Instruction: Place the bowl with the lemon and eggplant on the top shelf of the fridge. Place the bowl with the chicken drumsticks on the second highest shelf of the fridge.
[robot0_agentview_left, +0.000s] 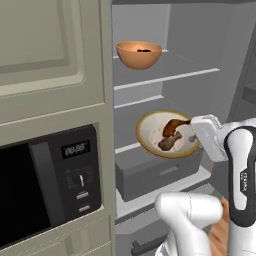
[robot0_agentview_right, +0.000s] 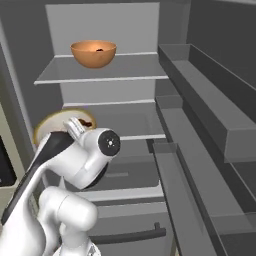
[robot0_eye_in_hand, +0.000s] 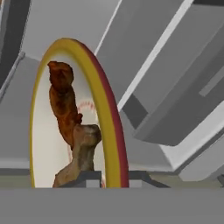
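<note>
The deep orange bowl (robot0_agentview_left: 139, 55) (robot0_agentview_right: 93, 54) stands on the top shelf (robot0_agentview_left: 172, 75) of the open fridge (robot0_agentview_right: 125, 70). A dark bit of the eggplant (robot0_agentview_left: 145, 50) peeks over its rim, and the lemon is hidden inside. My gripper (robot0_agentview_left: 193, 136) (robot0_eye_in_hand: 114, 177) is shut on the right rim of the shallow bowl (robot0_agentview_left: 149, 131) (robot0_agentview_right: 46, 126) (robot0_eye_in_hand: 110, 127). That bowl hangs tilted toward the cameras in front of the shelves below the top one. Two chicken drumsticks (robot0_agentview_left: 172, 134) (robot0_eye_in_hand: 65, 105) lie against its cream inside.
A grey drawer (robot0_agentview_left: 160, 175) sits under the lower shelves. The black microwave (robot0_agentview_left: 45, 185) is set in the cabinets to the left. The open door's bins (robot0_agentview_right: 210, 115) run along the right side, across from my arm.
</note>
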